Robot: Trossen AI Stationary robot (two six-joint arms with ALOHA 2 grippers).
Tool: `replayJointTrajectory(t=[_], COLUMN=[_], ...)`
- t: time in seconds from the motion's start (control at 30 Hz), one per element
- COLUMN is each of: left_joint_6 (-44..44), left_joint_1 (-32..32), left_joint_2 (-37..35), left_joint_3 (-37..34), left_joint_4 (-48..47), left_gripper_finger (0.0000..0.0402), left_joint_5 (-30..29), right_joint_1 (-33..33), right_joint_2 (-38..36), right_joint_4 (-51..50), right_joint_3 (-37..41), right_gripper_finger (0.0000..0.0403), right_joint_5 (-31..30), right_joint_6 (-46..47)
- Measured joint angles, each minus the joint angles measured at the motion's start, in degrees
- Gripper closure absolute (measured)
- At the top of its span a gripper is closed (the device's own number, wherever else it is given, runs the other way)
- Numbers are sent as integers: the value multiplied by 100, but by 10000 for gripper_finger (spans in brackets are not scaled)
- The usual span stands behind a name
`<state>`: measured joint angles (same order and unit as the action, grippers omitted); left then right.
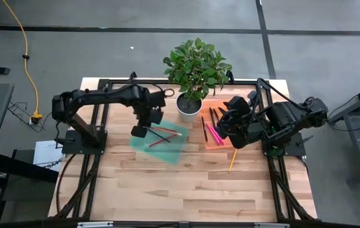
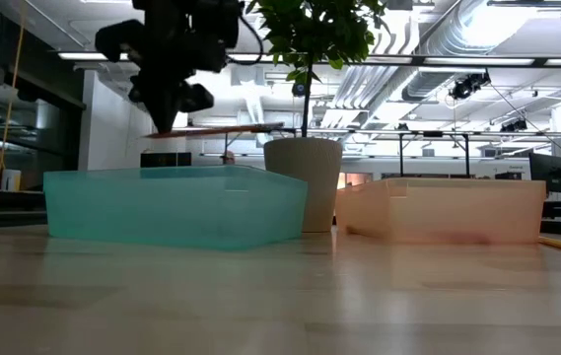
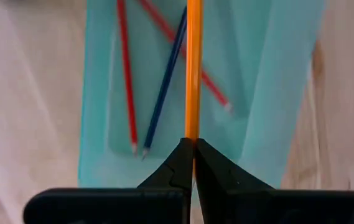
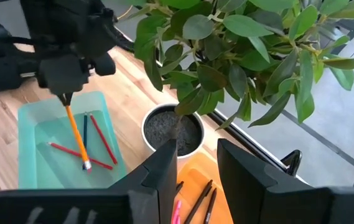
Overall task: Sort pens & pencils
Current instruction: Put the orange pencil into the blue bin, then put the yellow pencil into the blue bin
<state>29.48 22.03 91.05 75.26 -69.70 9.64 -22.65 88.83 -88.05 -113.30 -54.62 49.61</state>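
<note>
One pencil [image 3: 193, 68] clamped in left pincer [image 3: 193, 163], level, directly above teal tray [image 3: 276, 93]; right pincer [image 4: 196, 163] part open, idle

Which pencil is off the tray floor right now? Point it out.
The orange pencil: it is pinched in the left gripper above the teal tray, while the two red pencils and the blue one lie flat inside.

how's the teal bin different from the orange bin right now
The teal bin sits left of the potted plant and holds thin red and blue pencils; the orange bin sits right of it and holds black and pink pens. The left gripper, shut on an orange pencil, hangs over the teal one; the open right gripper is by the orange one. Both are shallow translucent trays.
</note>
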Motion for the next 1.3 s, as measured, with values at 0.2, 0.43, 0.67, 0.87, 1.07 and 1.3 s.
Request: replayJointTrajectory(t=[0.2, 0.43, 0.67, 0.87, 1.07, 1.3], left_joint_6=[-310, -524, -745, -788, -1134, -2145], left_joint_1=[-408, -480, -480, -844, -1387, -2173], left_joint_2=[68, 61, 61, -159, -767, -1688], left_joint_3=[-2, -2, -2, -2, -2, -2], left_joint_4=[277, 580, 749, 747, 676, 1755], left_gripper_finger=[401, 355, 255, 205, 206, 228], left_joint_5=[24, -100, -186, -783, -1759, -2036], right_joint_1=[0, -116, -187, -370, -478, -530], right_joint_2=[-2, -11, -46, -138, -391, -504], right_joint_4=[0, 0, -12, -215, -201, -188], right_joint_3=[0, 0, 0, 265, 705, 1579], right_gripper_finger=[295, 295, 295, 295, 295, 295], right_joint_5=[131, 194, 401, 882, 1177, 2415], right_joint_6=[-119, -206, -232, -209, 510, 448])
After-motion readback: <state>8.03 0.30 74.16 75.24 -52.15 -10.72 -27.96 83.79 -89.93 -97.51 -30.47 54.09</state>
